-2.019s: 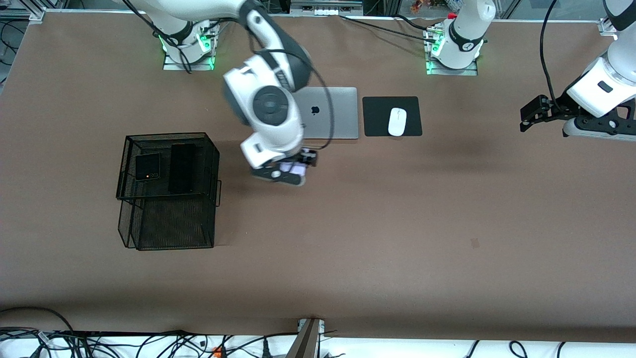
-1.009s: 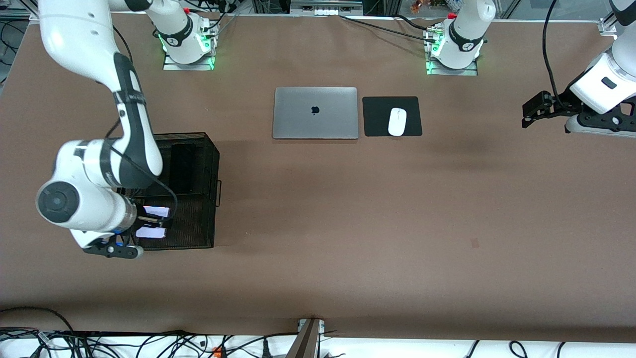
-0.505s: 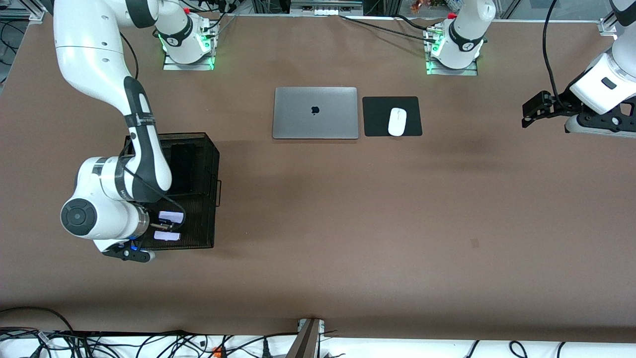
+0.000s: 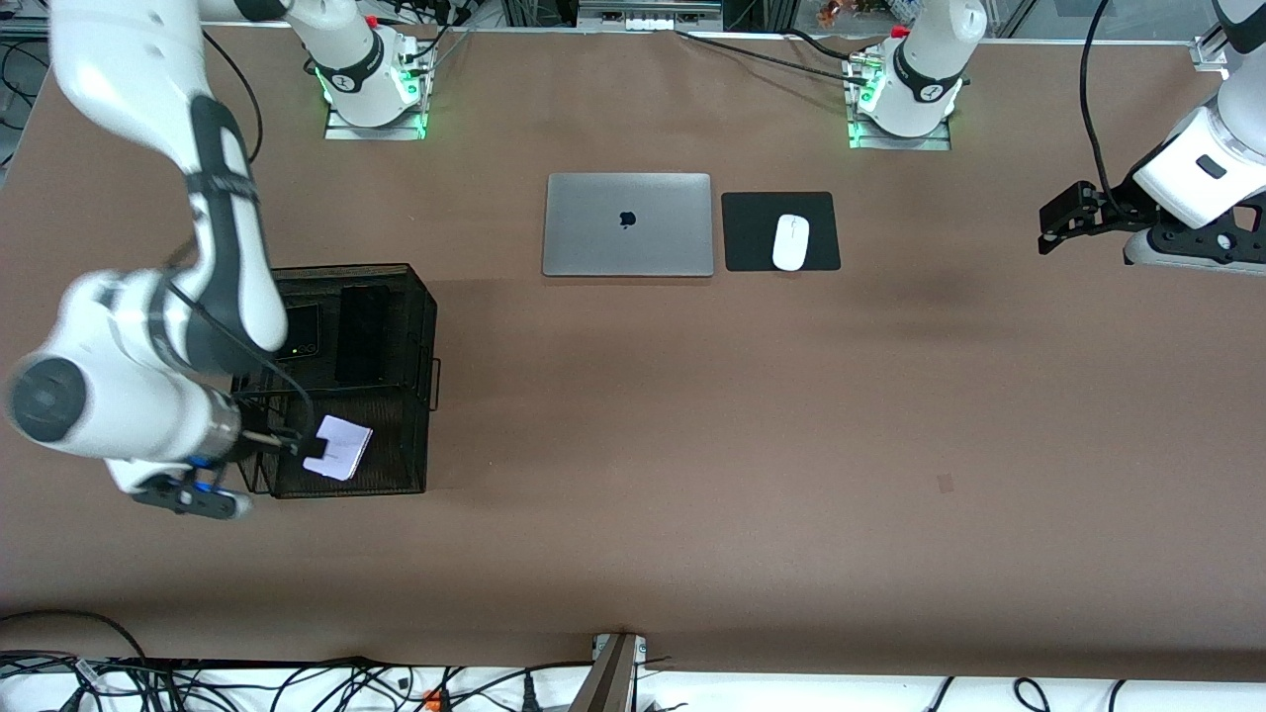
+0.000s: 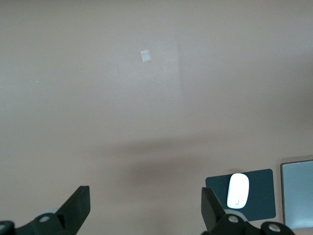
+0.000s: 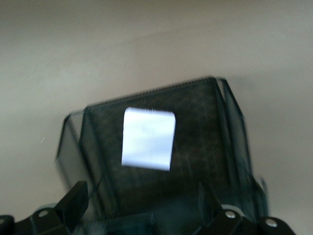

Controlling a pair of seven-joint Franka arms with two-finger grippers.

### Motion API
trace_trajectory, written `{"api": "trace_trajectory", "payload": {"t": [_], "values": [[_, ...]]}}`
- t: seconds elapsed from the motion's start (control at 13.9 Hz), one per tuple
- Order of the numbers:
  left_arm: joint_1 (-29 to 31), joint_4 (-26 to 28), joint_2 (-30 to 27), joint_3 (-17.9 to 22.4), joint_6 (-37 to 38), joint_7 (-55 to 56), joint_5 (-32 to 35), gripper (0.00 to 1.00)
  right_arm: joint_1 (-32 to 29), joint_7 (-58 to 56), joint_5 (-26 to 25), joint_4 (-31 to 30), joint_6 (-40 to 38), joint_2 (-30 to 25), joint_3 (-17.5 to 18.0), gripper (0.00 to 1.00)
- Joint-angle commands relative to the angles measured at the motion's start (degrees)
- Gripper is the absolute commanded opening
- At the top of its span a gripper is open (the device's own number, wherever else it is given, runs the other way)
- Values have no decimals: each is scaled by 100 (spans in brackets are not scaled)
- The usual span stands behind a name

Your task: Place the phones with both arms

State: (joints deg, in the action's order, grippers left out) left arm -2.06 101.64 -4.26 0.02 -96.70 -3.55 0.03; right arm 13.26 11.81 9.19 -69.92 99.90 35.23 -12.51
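The right gripper [image 4: 287, 443] hangs at the mesh rack [image 4: 396, 475], fingers spread, nothing held; the lavender phone [image 4: 339, 448] lies just before it on the lower tier, tilted; two black phones [image 4: 362, 334] rest above; the left gripper [image 4: 1063, 220], spread, waits over bare table [image 4: 692, 445].

- Mesh basket [image 4: 415, 326] on counter [image 4: 692, 445], left part of front frame, two levels.
- Upper level: long phone [image 4: 362, 334] beside small squarish phone [image 4: 302, 333].
- Lower level, nearer the camera: lavender phone [image 4: 341, 450], lying tilted.
- Laptop [image 4: 628, 225] upper centre; mouse [image 4: 790, 241] on pad [image 4: 757, 232] just beside it, toward the left arm's end.
- Right gripper [image 4: 282, 442] at basket's lower level; left gripper [image 4: 1058, 220] over counter at frame's right edge.
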Motion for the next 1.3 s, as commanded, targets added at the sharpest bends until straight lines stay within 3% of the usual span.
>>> {"api": "trace_trajectory", "payload": {"t": [0.0,0.07,0.36,0.65,1.23], "values": [[4,-171,66,-11,134,-102,94,100,-113,94,-329,-1037,-261,-1251,117,100],[4,-171,66,-10,143,-94,94,100,-131,102,-478,-1450,-243,-1664,143,100],[4,-171,66,-19,134,-102,103,100,-1271,94,-945,-2481,-269,-2835,1205,100],[4,-171,66,-10,125,-103,103,100,-1362,-343,-1181,-2403,-840,-3179,1163,100],[13,-171,66,-10,134,-94,94,100,-1361,-636,-1034,-2315,-1087,-3294,1023,100]]}}
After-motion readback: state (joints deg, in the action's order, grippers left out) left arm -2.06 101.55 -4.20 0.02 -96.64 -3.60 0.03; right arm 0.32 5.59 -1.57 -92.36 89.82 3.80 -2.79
